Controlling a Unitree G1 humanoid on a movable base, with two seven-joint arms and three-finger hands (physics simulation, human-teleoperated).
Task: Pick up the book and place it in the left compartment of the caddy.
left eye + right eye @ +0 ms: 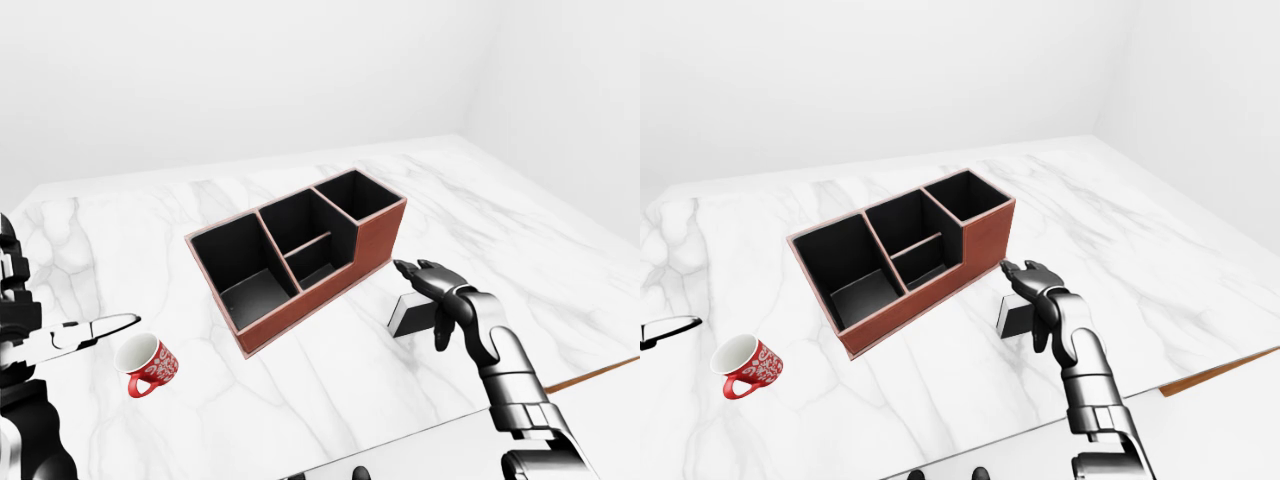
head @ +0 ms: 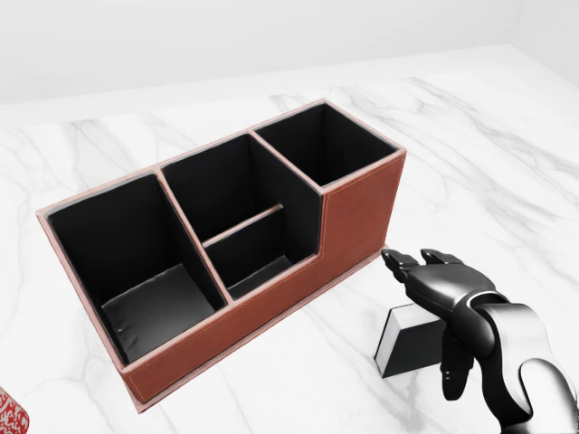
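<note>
The book (image 2: 409, 343) stands upright just under the right hand (image 2: 443, 294), whose fingers are spread apart above it, probably to grasp it.

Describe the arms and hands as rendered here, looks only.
Right hand: glossy black, three stubby segmented fingers, rounded palm shell. Right forearm: silver-grey metal in ribbed, stacked segments, with a black joint at the wrist. Left arm: mostly blocky black links at the left edge of the left-eye view; left hand shows pale silver fingers. No cables or markings visible.
</note>
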